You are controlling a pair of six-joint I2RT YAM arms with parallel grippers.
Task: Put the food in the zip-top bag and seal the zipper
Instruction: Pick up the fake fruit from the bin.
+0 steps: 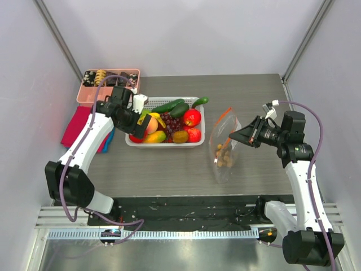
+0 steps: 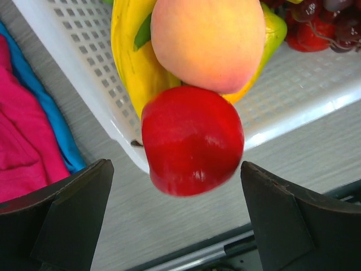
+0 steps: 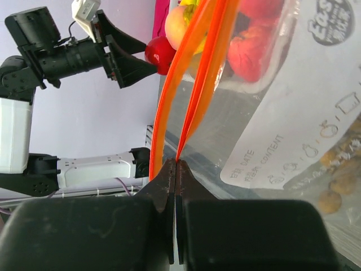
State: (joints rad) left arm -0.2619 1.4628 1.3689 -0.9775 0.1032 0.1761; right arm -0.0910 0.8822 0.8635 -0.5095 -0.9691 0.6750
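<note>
The right tool [image 3: 176, 164] is pressing its fingers together on the zipper [image 3: 192, 73], clamping one of the two orange-red strips partway along. The strips are standing apart, so the mouth is gaping. The zip-top bag [image 1: 224, 149] is hanging from this grip just to the left of the tool, its lower part sagging onto the worktop [image 1: 169, 169]. The tan-yellow berry bunch [image 1: 224, 159] is lying inside it, low down.

Farther back and to the left, well apart from the bag, the left tool [image 2: 175, 165] is hovering at the near left corner of the white lattice basket [image 2: 84, 34]. Its fingers [image 2: 73, 220] are standing wide apart and gripping nothing. The red round fruit [image 2: 192, 141] is sitting in line with the gap between them, beyond their tips and touching neither. It is overlapping the basket's rim, though I cannot tell whether it is resting on it.

Just behind it the peach [image 2: 208, 42] is lying in the basket, with the yellow bananas [image 1: 158, 118] beside it. Dark grapes [image 1: 172, 121] and red apples [image 1: 192, 117] are lying deeper in.

A pink cloth [image 2: 22, 152] and a blue cloth [image 2: 51, 124] are lying on the worktop left of the basket. The pink divided tray [image 1: 90, 93] is sitting at the far left.
</note>
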